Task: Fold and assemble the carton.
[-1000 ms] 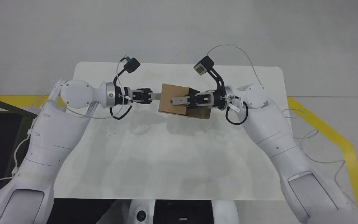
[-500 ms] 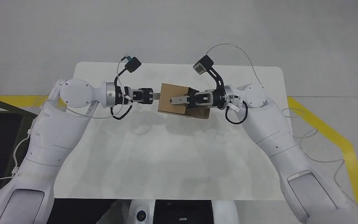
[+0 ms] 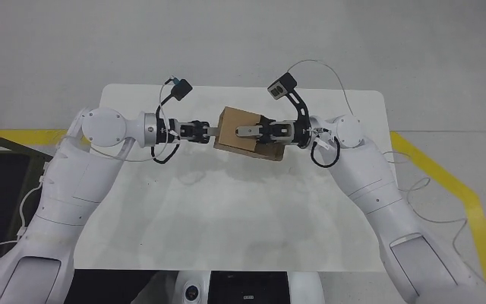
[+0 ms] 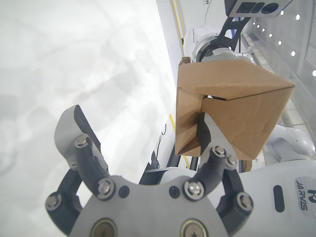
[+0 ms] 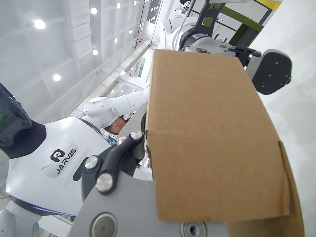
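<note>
A brown carton (image 3: 247,137) hangs above the back middle of the white table (image 3: 228,220), folded into a box shape. My right gripper (image 3: 243,131) is shut on one of its walls; one finger (image 5: 134,124) shows beside the cardboard (image 5: 209,136), the other is hidden behind it. My left gripper (image 3: 213,131) stands open at the carton's opposite end. One of its fingers (image 4: 207,134) is tucked against the end flap (image 4: 232,122), while the other finger (image 4: 84,129) hangs free over the table.
The table's near half and both sides are bare white surface. Yellow floor tape (image 3: 437,163) runs past the right side of the table, and a dark object (image 3: 11,190) stands on the floor at the left.
The right gripper has rolled and tilted the carton slightly, so it now looks more box-like. The left gripper stays at the carton's end.
</note>
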You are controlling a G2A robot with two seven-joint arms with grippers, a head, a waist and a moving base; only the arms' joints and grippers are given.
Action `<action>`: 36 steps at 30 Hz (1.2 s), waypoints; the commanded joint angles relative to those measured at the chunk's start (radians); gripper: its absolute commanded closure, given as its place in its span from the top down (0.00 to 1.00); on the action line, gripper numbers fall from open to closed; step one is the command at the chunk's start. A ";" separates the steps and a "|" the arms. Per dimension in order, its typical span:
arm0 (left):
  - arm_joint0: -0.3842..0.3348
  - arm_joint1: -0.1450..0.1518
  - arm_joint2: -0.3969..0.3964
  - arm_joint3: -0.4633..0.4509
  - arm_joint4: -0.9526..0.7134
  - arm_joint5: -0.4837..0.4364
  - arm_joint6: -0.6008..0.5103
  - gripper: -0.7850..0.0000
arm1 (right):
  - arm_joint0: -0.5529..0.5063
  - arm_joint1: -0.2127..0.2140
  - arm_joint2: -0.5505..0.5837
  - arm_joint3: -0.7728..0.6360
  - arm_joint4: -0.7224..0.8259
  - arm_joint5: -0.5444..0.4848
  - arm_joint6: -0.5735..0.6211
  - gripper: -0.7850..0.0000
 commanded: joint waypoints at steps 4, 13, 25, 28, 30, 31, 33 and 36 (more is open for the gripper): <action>0.001 -0.001 -0.004 0.014 -0.033 -0.002 -0.009 1.00 | -0.004 0.000 0.004 -0.005 0.009 0.004 0.004 0.00; 0.000 -0.002 -0.014 0.033 -0.083 -0.010 -0.022 1.00 | -0.007 -0.001 0.003 -0.024 0.010 0.010 0.010 0.00; -0.011 -0.007 0.001 0.035 -0.101 -0.009 -0.030 1.00 | -0.005 -0.003 0.004 -0.050 0.019 0.011 0.011 0.00; -0.017 -0.008 0.003 0.035 -0.105 -0.009 -0.030 1.00 | -0.005 -0.004 0.002 -0.051 0.020 0.011 0.011 0.00; -0.019 -0.009 0.004 0.035 -0.106 -0.009 -0.032 1.00 | -0.004 -0.004 0.002 -0.050 0.020 0.011 0.011 0.00; -0.020 -0.009 0.004 0.035 -0.106 -0.010 -0.032 1.00 | -0.004 -0.005 0.002 -0.050 0.020 0.011 0.011 0.00; -0.020 -0.009 0.003 0.038 -0.108 -0.011 -0.031 1.00 | -0.004 -0.005 0.001 -0.049 0.018 0.011 0.012 0.00; -0.020 -0.010 0.004 0.038 -0.111 -0.012 -0.034 1.00 | -0.004 -0.005 0.001 -0.049 0.017 0.011 0.012 0.00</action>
